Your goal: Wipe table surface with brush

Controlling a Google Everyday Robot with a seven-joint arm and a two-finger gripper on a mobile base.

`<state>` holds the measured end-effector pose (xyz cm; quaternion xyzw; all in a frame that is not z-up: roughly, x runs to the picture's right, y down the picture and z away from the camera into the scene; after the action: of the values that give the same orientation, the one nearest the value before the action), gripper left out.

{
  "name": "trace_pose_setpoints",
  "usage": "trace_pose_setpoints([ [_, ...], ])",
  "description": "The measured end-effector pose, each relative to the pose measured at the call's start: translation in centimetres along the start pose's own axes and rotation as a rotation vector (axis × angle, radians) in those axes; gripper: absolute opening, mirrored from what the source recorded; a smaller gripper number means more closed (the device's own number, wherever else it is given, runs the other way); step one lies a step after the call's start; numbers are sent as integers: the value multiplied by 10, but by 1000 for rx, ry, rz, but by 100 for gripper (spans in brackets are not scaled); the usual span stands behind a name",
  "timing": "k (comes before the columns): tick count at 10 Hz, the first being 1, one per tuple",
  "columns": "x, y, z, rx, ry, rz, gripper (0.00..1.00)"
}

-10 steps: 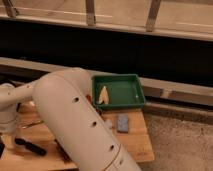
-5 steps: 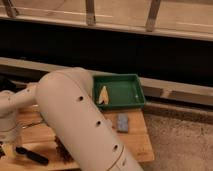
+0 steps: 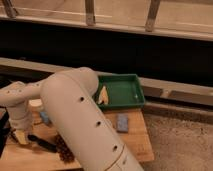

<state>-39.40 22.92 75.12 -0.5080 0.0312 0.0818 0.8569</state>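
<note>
The light-brown wooden table surface (image 3: 137, 142) fills the lower part of the camera view. The brush (image 3: 42, 143) lies low over the table at the left, its black handle running from the gripper toward the lower right. My gripper (image 3: 20, 137) is at the far left edge of the table, pointing down, right at the brush's left end. My big white arm (image 3: 80, 120) crosses the middle of the view and hides much of the table.
A green tray (image 3: 125, 92) with a yellowish item (image 3: 103, 96) stands at the back of the table. A grey-blue block (image 3: 122, 122) lies right of my arm. A dark red grape-like cluster (image 3: 64, 149) lies just right of the brush. A dark wall and railing stand behind.
The gripper and the brush have shifted a little to the right along the table's left part. The tray, block and cluster have not moved.
</note>
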Motion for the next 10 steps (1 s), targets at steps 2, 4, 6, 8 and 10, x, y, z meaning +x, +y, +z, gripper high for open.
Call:
trace_pose_setpoints([
  [2, -9, -7, -2, 4, -1, -15, 0],
  [4, -11, 3, 5, -7, 11, -25, 0],
  [6, -2, 26, 18, -28, 24, -8, 0],
  [8, 30, 30, 27, -40, 51, 48, 0],
  [10, 58, 20, 30, -40, 77, 113, 0],
])
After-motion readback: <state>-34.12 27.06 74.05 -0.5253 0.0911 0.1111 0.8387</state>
